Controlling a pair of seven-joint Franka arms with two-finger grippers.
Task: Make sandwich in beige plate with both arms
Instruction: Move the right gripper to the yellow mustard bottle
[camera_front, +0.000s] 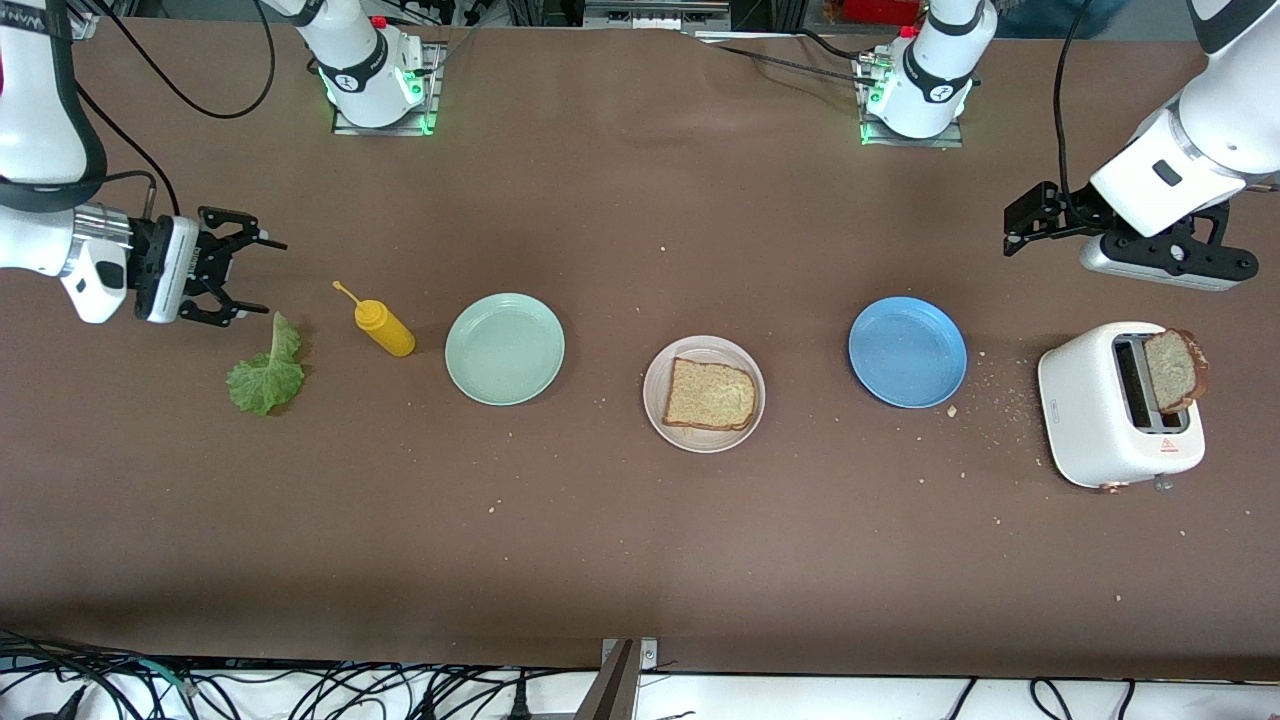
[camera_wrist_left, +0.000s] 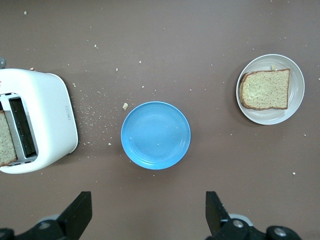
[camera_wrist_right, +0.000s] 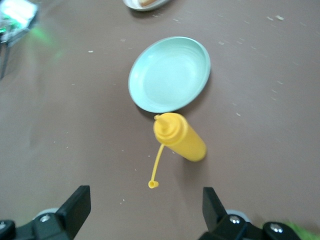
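Observation:
The beige plate (camera_front: 655, 400) lies mid-table with one brown bread slice (camera_front: 710, 395) flat on it. A second bread slice (camera_front: 1175, 370) stands up out of the white toaster (camera_front: 1095, 405) at the left arm's end. The green lettuce leaf (camera_front: 268, 372) lies on the table at the right arm's end. My right gripper (camera_front: 265, 277) hangs open and empty well above the table beside the lettuce. My left gripper (camera_front: 1015, 228) is open and empty, above the table near the toaster. The left wrist view shows the plate (camera_wrist_left: 298, 92), its slice (camera_wrist_left: 265, 89) and the toaster (camera_wrist_left: 47, 120).
A yellow squeeze bottle (camera_front: 385, 327) stands upright between the lettuce and a mint-green plate (camera_front: 505, 348). A blue plate (camera_front: 908, 351) sits between the beige plate and the toaster. Crumbs are scattered around the toaster. The right wrist view shows the bottle (camera_wrist_right: 180, 138) and mint plate (camera_wrist_right: 169, 74).

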